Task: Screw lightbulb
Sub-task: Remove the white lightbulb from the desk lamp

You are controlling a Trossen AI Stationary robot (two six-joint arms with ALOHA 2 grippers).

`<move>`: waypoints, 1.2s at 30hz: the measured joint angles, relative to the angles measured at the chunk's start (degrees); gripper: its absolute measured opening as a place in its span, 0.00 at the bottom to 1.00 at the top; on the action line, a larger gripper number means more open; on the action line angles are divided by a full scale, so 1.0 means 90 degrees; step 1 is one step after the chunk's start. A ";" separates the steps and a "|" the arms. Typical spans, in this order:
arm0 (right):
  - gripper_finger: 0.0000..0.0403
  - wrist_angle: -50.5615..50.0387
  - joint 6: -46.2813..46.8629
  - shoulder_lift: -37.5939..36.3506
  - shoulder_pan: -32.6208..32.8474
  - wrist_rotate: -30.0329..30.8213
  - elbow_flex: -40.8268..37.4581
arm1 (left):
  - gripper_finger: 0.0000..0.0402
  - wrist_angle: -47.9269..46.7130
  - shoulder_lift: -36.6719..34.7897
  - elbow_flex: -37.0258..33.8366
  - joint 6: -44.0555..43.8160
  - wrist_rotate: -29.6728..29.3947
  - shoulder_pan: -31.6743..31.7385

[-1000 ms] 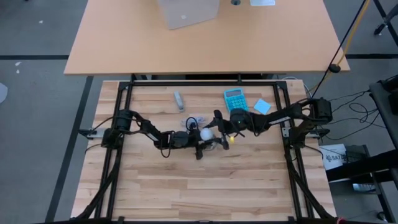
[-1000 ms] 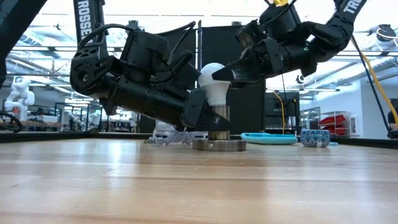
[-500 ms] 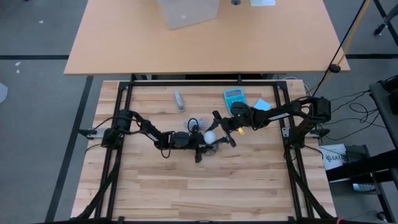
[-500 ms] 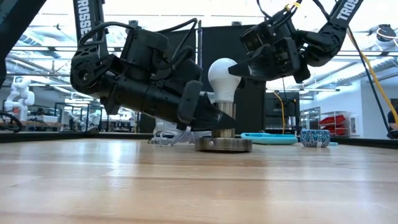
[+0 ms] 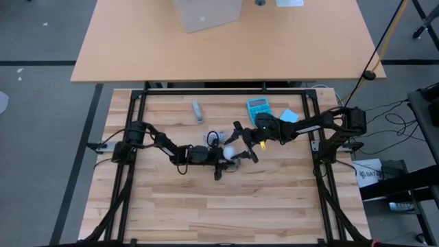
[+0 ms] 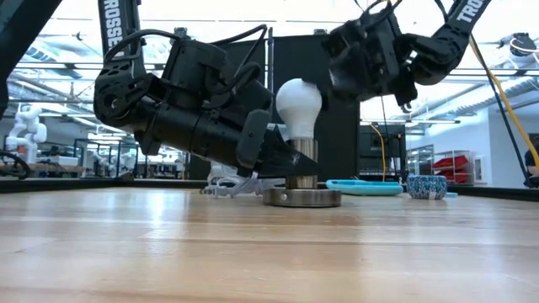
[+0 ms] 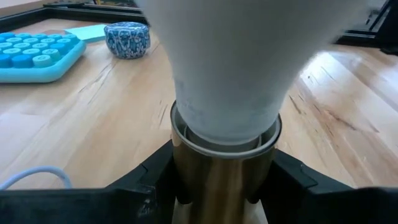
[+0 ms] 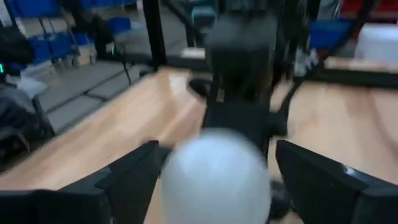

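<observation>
the left gripper (image 6: pixel 282 160) clamps the brass socket collar (image 7: pixel 224 177) on its grey base (image 6: pixel 301 197) — the lightbulb (image 6: pixel 299 105) stands upright in it. behind, the right gripper (image 8: pixel 214 177) hovers, fingers apart, on either side of the bulb's head.

It was a robotics lab: a wooden table (image 5: pixel 206 199) in a black frame (image 5: pixel 226 91), another robot (image 6: pixel 24 126) and shelves (image 6: pixel 455 168) stood behind.

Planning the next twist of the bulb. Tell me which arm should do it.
Right. The right gripper is open around the lightbulb head, fingers either side, ready to close and turn. The left gripper is busy clamping the brass socket steady on the table, so it probably shouldn't let go.
</observation>
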 joint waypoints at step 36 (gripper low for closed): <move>0.88 -0.0094 0.1114 -0.2700 0.1731 0.5495 -0.1829 | 0.43 -0.0086 0.0007 -0.0002 -0.0147 -0.0949 0.0008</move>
